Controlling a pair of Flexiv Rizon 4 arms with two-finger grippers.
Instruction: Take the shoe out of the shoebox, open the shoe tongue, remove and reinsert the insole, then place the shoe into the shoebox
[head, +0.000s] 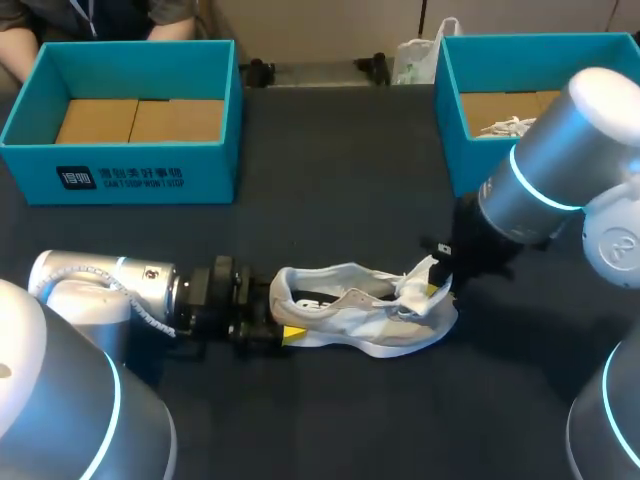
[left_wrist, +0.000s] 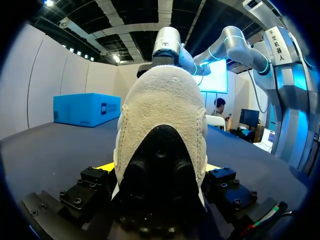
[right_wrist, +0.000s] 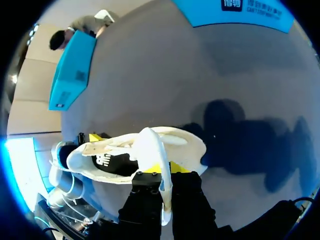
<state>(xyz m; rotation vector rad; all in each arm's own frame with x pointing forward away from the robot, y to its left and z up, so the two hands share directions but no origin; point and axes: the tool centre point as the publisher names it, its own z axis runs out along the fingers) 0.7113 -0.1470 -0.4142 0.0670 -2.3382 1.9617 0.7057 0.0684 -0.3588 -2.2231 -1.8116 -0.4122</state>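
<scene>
So the shoe (head: 360, 315) is out on the table (head: 330, 180), lying between the two hands, and they've got it at both ends.

The left gripper (head: 280, 318) has its fingers pressed onto the heel from both sides. From its own camera the heel fills the gap, with a yellow tip tucked in on each side. My guess is it's only there as an anchor, so the shoe can't slide or roll when the other end gets pulled.

The right gripper (head: 437, 288) is at the far end from that anchor and is pinching the tongue (head: 418, 275). The fingers are nearly together, with the white flap running up between them, lifted away from the shoe's opening. That makes sense, since you need the mouth wide before anything comes out of it.

Below the raised tongue there's a dark insole (right_wrist: 112, 162) showing inside, so I'd say it hasn't come out yet.

One blue shoebox (head: 450, 110) sits just beyond the right gripper and has something white in it, but I can't tell what. A second shoebox (head: 120, 165) is well beyond the left gripper.
</scene>
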